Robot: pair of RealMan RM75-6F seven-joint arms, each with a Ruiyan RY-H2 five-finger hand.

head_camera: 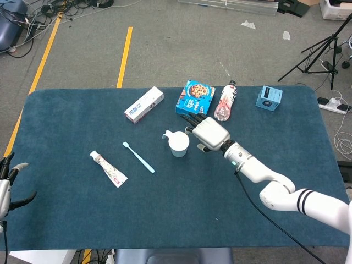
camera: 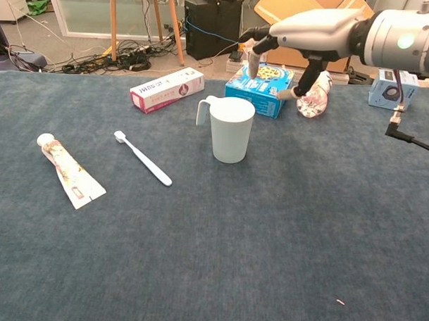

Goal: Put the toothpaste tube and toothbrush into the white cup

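Head view shows us the right robot hand (head_camera: 208,132) just beside the white cup (head_camera: 179,144), on the cup's right and slightly behind it, fingers spread and holding nothing. In the chest view we see the same right robot hand (camera: 303,33) raised above the counter (camera: 268,240), higher than the cup's (camera: 230,129) rim and not touching it, with its fingers pointing down and toward the left. The cup stands upright, its handle turned to the left.

To the left of the cup we find the toothbrush (head_camera: 138,157) lying flat on the counter, well apart from the cup. Further left of the cup lies the toothpaste tube (head_camera: 108,169), also flat, near the toothbrush but not touching it.

Behind the cup we see a blue box (head_camera: 195,100), with a bottle (head_camera: 225,102) lying on its side to the right of it and a white carton (head_camera: 144,104) to its left. A small blue cube-shaped box (head_camera: 268,98) sits far to the cup's right rear.

The left robot hand (head_camera: 6,187) shows only partly at the picture's edge, far left of the cup, fingers apart and empty.
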